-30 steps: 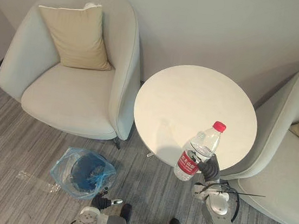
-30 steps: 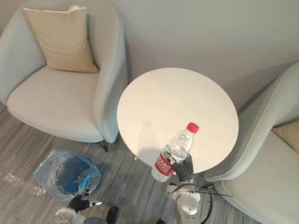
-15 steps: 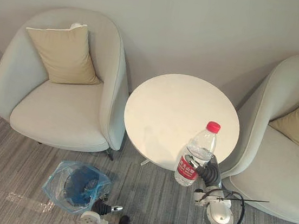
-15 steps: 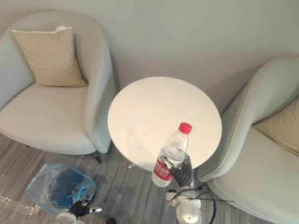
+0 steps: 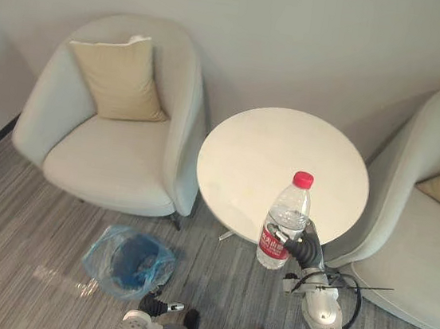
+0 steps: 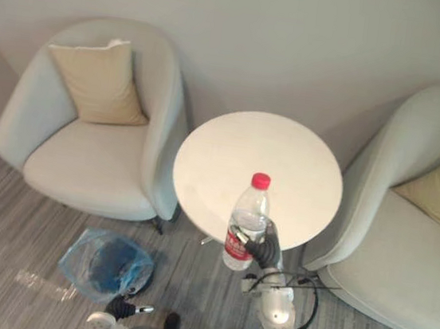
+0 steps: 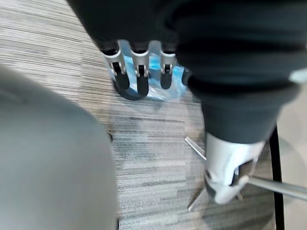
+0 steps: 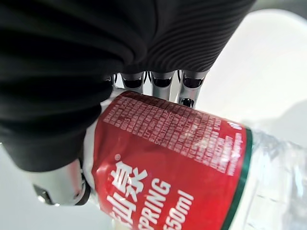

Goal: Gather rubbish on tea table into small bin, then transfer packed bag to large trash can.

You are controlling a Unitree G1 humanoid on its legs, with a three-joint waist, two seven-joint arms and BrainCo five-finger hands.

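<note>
My right hand [image 5: 306,248] is shut on a clear plastic water bottle [image 5: 283,220] with a red cap and red label, holding it upright at the near edge of the round white tea table [image 5: 286,152]. In the right wrist view its fingers [image 8: 162,81] curl round the label of the bottle [image 8: 177,158]. The small bin [image 5: 132,261], lined with a blue plastic bag, stands on the carpet to the left of the table. Low near the bin, my left hand [image 5: 156,307] is open, and its straight fingers [image 7: 138,72] point toward the blue bag [image 7: 163,90].
A pale armchair [image 5: 105,150] with a beige cushion [image 5: 118,77] stands left of the table, another armchair [image 5: 419,245] right of it, both close to the table. A clear plastic scrap [image 5: 61,280] lies on the striped carpet left of the bin.
The whole picture has shifted, so the camera has moved. My right hand still holds the bottle upright at the table's near edge. The bin stays in place.
</note>
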